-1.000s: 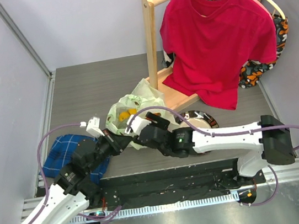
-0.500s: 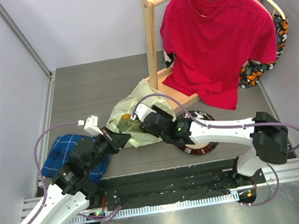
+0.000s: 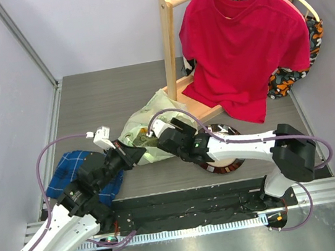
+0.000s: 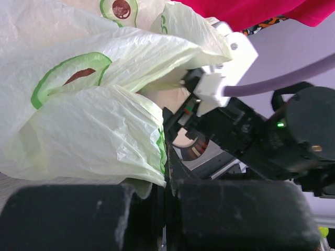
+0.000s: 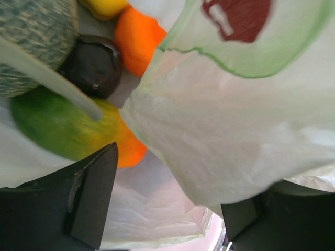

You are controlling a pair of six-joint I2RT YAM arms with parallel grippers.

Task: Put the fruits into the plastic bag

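The plastic bag [image 3: 147, 117] lies on the table in front of the wooden rack, and it also shows in the left wrist view [image 4: 94, 120]. My left gripper [image 3: 136, 157] is shut on the bag's near edge [image 4: 157, 167] and holds it up. My right gripper [image 3: 157, 140] is open and empty inside the bag's mouth [image 5: 172, 183]. Past its fingers lie the fruits: the netted melon [image 5: 31, 31], a yellow piece [image 5: 104, 6], an orange [image 5: 135, 36], a dark purple piece [image 5: 91, 65] and a green-yellow piece with an orange [image 5: 131, 152] end. A fold of bag film [image 5: 235, 130] hangs over the right finger.
The dark plate [image 3: 220, 165] with a patterned rim sits under my right forearm. A blue plaid cloth [image 3: 67, 167] lies under my left arm. The wooden rack [image 3: 172, 50] with a red shirt [image 3: 241, 46] stands behind the bag.
My right gripper has pushed down into the bag's mouth, uncovering more of the plate. The melon now lies in the bag over the yellow pieces. My left gripper keeps its hold.
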